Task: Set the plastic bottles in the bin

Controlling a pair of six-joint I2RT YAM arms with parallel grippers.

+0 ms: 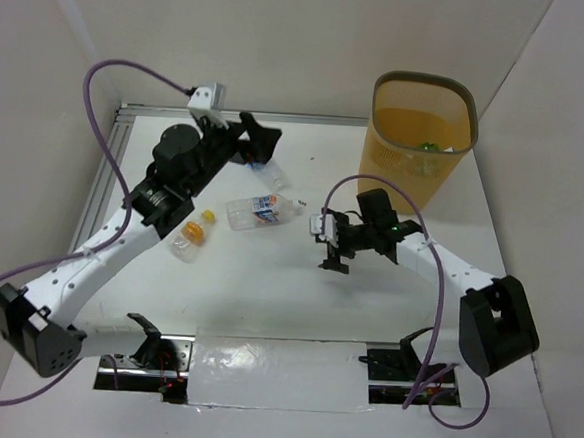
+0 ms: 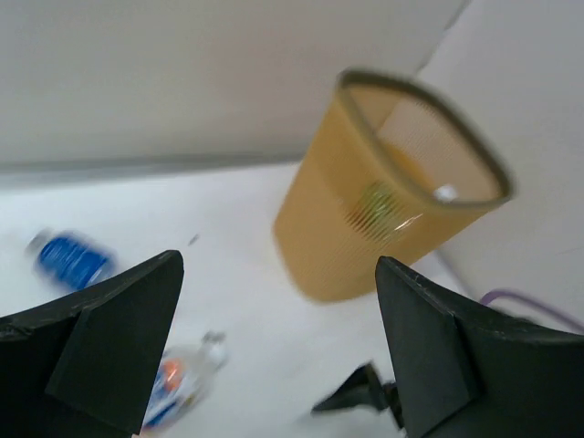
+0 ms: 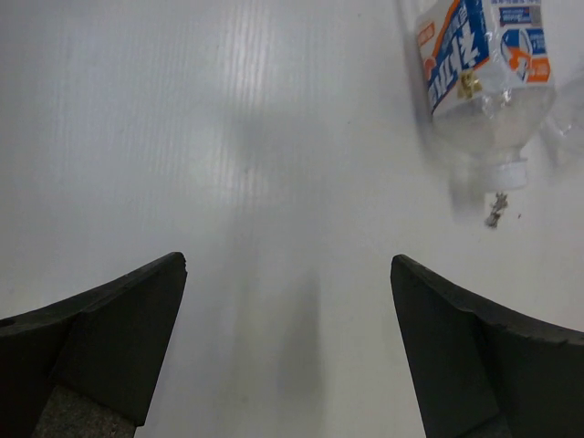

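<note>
White tabletop (image 1: 296,300) holds the bin (image 1: 414,188) at its far right corner, a green bottle (image 1: 427,145) already inside. A labelled bottle (image 1: 260,211) lies mid-table, unclaimed. Left gripper (image 2: 278,265) and right gripper (image 3: 288,262) both hang spread and empty, probably readying the next pick.

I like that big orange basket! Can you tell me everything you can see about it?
The bin is a tall, yellow-orange, see-through plastic basket with mesh-patterned sides and a darker rim shaped like a rounded square. It stands upright on the table at the far right, open on top. A green thing shows inside it, near the bottom.
</note>
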